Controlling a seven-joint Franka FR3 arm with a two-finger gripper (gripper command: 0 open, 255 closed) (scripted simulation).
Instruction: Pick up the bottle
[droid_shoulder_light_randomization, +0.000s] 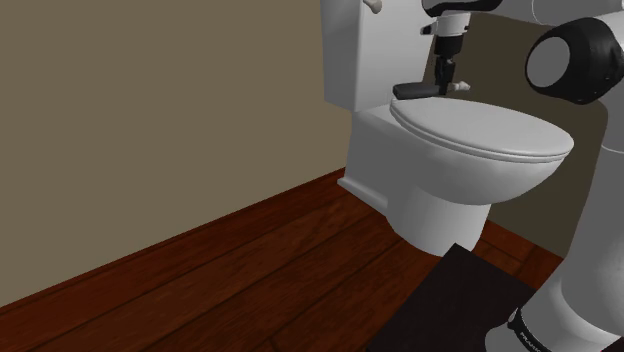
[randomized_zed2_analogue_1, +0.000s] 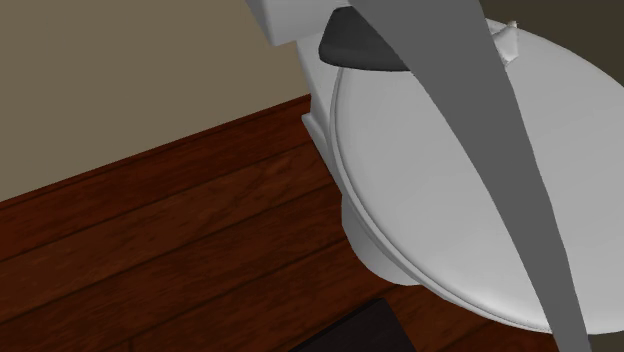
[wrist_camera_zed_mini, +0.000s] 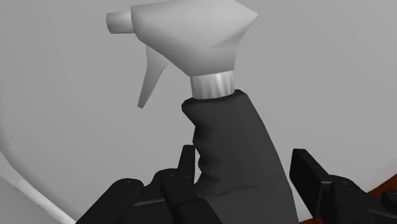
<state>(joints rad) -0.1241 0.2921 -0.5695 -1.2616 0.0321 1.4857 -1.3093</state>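
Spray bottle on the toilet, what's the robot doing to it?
The white robot arm reaches down to the spray bottle, which lies on the closed toilet lid, at its tank end. Its black end effector is open, with a finger on each side of the bottle's dark body. It hasn't gripped or lifted it yet.

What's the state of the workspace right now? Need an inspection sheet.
Surface: white toilet lid, closed, bearing the bottle at its tank end.
Job's things: spray bottle, dark body with a white trigger head, lying on its side on the lid.
Clutter: nothing seen.
Grippers: pincer open and down over the bottle, one finger on each side of the dark body. There is a clear gap at one finger, so it is not clasped yet.
Cables: nothing seen.
Surroundings: white toilet tank behind the lid, dark red wooden floor, plain olive-brown wall.
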